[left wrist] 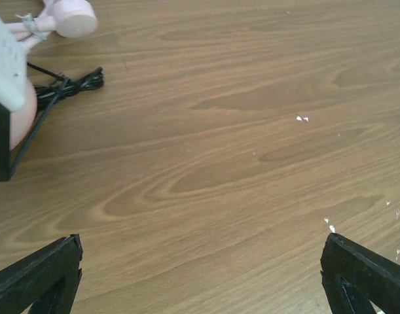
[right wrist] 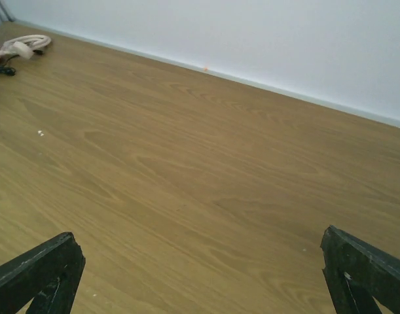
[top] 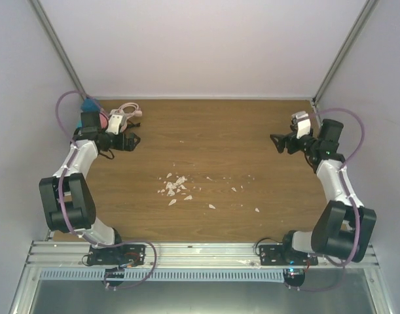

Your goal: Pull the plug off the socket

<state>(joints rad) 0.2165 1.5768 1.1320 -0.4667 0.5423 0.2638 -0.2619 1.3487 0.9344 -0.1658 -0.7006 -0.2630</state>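
Overhead view of a wooden table with two white and black robot arms mounted at six o'clock. The socket, a flat salmon-pink piece, lies at about ten o'clock in the far left corner and is partly hidden by the left arm. A white plug sits against it, and a coil of pale pink cable lies just beyond. A thin black cable trails beside them, and white crumbs are scattered at the centre.

The left gripper hovers just beside the plug. Its jaws are spread wide, nothing is held, and it points toward three o'clock. The right gripper is well apart at two o'clock, with its jaws also wide and empty.

The socket looks like light, rigid plastic, so it will probably slide on the smooth wood unless it is pinned flat. The plug seems a stiff block and is best pinched across its two sides. The cables look soft and make a poor hold.
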